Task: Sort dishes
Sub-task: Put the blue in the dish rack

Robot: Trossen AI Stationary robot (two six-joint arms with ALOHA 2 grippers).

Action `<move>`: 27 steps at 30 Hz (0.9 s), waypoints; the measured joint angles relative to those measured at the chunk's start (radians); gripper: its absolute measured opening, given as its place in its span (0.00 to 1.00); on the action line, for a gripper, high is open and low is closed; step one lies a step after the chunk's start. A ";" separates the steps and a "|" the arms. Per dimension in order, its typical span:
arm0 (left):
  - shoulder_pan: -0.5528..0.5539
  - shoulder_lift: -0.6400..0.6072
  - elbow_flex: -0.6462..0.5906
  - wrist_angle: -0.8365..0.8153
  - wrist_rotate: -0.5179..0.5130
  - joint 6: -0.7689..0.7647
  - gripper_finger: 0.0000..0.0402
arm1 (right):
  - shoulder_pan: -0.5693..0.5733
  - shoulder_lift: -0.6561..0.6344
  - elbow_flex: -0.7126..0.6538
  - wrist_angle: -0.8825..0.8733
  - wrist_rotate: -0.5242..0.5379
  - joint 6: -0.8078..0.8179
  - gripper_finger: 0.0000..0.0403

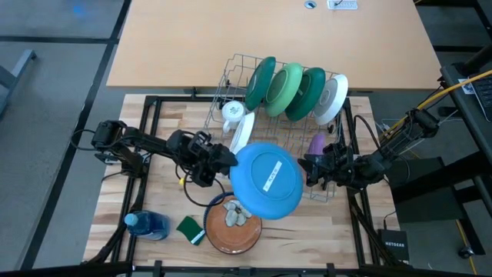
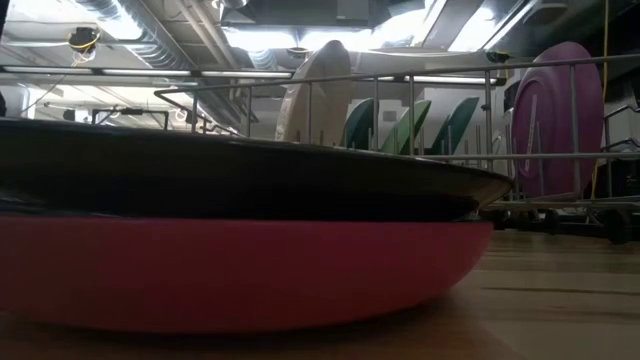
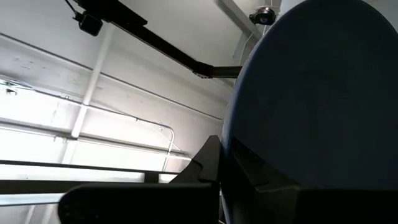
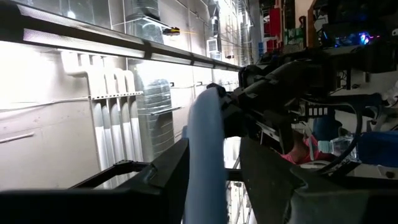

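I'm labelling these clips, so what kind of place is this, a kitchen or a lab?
Most likely a lab or workshop, not a kitchen: bare ducts and pipes overhead, a wooden bench in a metal frame, and loose cables beside it.

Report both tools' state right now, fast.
Left tool: shut on the blue plate at its left rim.
Right tool: shut on the blue plate at its right rim.

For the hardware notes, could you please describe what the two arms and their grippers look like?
Both arms are dark, jointed, with black cables looped along them. The left gripper and right gripper have flat, angular black fingers. Yellow and orange cables run near the right arm's base.
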 joint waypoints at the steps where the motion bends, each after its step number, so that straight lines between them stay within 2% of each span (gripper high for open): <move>1: 0.000 0.000 0.005 -0.003 0.000 0.000 0.00 | 0.000 0.000 0.000 0.000 0.000 0.000 0.36; 11: 0.003 0.000 0.039 -0.104 0.026 -0.018 0.00 | 0.000 0.000 0.000 0.000 0.000 -0.002 0.36; 27: 0.003 0.000 0.039 -0.109 0.027 -0.037 0.00 | 0.000 0.000 0.000 -0.001 -0.035 -0.031 0.36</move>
